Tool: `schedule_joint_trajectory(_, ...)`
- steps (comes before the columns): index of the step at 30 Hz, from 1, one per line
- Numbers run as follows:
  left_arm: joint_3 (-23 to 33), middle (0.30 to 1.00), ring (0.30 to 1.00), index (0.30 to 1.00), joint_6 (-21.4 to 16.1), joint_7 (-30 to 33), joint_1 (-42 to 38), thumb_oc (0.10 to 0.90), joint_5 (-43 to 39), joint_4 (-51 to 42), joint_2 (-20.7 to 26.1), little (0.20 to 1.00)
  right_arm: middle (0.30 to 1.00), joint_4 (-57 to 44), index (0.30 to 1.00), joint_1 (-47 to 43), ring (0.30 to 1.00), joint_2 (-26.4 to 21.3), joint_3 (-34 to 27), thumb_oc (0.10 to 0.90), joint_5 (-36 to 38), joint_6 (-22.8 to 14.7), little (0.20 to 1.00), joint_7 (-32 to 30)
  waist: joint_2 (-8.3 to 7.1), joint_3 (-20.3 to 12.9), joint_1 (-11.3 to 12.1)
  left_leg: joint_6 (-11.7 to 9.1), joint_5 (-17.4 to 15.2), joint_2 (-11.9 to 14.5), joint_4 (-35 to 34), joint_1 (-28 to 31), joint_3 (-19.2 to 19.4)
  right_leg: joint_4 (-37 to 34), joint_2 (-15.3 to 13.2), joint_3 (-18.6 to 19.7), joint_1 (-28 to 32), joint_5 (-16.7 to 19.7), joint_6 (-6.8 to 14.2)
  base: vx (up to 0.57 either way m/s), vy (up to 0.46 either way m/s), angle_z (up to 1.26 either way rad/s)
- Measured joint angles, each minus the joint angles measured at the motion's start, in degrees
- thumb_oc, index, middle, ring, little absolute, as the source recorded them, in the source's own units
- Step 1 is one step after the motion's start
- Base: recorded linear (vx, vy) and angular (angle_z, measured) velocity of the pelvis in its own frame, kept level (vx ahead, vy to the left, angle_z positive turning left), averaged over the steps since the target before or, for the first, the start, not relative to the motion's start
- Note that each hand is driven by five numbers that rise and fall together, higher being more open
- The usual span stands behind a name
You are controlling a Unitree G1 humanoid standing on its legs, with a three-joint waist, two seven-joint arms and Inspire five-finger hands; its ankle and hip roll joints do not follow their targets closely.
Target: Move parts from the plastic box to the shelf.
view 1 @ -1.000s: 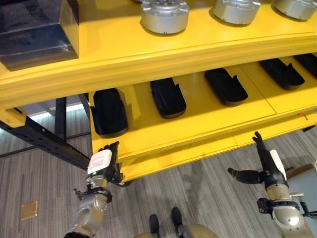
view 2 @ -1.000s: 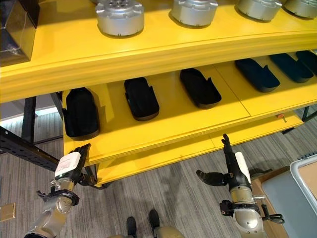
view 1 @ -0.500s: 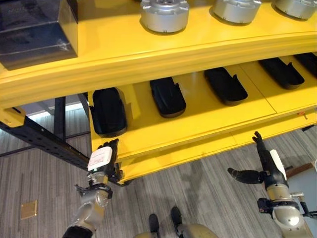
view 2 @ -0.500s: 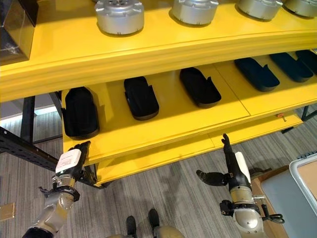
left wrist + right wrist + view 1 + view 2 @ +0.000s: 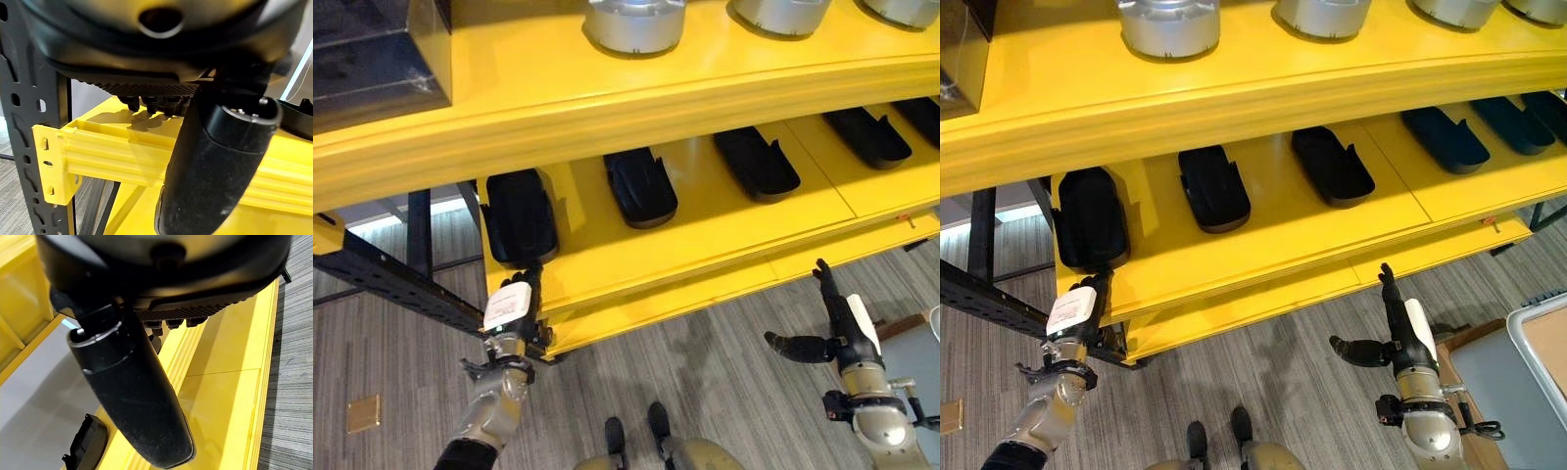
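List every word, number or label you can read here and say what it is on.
None can be read.
The yellow shelf, the black parts on it and the silver parts above bear no legible print.
The white cover on the left hand is blank.

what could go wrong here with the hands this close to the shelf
1. The left hand is right at the front edge of the yellow shelf, just below the leftmost black part; reaching up further could knock that part.
2. The right hand hangs open below the shelf's lower lip, holding nothing; lifting it straight up might clip that edge.
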Motion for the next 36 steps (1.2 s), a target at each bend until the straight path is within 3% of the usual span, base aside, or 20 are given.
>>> schedule_joint_trajectory(36,-0.1,1.000,1.000,1.000,-0.5,2.4,-1.7,0.900,0.4,1.0,0.4,1.000,1.000,0.0,1.000,-2.2,1.000,-0.8,2.0,0.900,0.0,-0.1,1.000,0.0,-0.07,1.8,0.1,0.0,0.1,0.1,0.0,-0.9,0.0,0.0,0.1,-0.2,-0.9,0.2,0.0,0.00,0.000,0.00)
